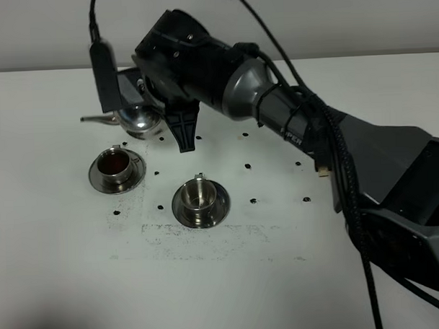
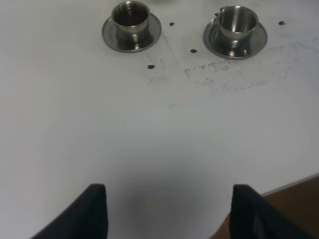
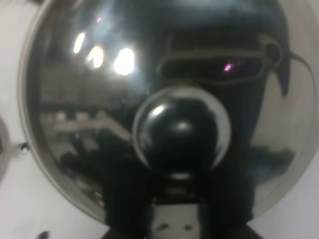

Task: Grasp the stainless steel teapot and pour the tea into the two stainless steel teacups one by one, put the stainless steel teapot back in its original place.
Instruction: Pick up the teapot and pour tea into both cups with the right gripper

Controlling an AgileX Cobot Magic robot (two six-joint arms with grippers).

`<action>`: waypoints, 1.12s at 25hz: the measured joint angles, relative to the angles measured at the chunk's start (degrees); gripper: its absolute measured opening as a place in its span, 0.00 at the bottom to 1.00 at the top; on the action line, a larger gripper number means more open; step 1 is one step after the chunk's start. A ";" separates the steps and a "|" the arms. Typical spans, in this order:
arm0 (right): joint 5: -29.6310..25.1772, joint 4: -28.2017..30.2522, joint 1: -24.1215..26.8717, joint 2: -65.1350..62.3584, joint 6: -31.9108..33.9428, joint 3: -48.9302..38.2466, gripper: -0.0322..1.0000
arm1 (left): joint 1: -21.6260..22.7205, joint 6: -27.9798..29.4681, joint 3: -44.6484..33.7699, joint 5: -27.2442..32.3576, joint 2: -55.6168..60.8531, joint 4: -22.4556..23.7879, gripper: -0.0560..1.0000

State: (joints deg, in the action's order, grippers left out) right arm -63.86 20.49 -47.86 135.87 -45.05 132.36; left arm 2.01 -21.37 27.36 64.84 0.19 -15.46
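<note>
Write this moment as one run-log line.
right gripper shut on teapot | left gripper open | one cup holds tea | other cup looks empty | second pour pending

On the right arm [image 1: 275, 105], in the high view, white capital letters [image 1: 294, 139] stand on the black collar just behind the grey joint. Only "PER" can be read; whatever comes before it curves out of sight. The counter [image 1: 65, 285] bears small black dots [image 1: 247, 166] but no figures or words. Neither wrist view shows any legible writing.
</note>
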 joint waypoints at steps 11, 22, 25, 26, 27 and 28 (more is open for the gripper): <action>-5.45 -10.72 5.12 -2.95 37.85 -0.12 0.20 | 0.00 0.00 0.00 0.00 0.00 0.00 0.55; -4.44 -18.18 5.12 3.50 39.05 -0.81 0.20 | 0.00 0.00 0.00 0.00 0.00 0.00 0.55; -3.60 -18.39 5.12 4.72 39.25 -0.81 0.20 | 0.00 0.00 0.00 0.00 0.00 0.00 0.55; -3.28 -18.55 5.12 4.98 39.24 -0.81 0.20 | 0.00 0.00 0.00 0.00 0.00 0.00 0.55; -2.90 -18.84 5.12 5.31 39.18 -0.81 0.20 | 0.00 0.00 0.00 0.00 0.00 0.00 0.55; -2.58 -19.31 5.12 5.52 39.02 -0.81 0.20 | 0.00 0.00 0.00 0.00 0.00 0.00 0.55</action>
State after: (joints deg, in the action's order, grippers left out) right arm -66.44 1.17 -42.75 141.38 -6.03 131.54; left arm 2.01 -21.37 27.36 64.84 0.19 -15.46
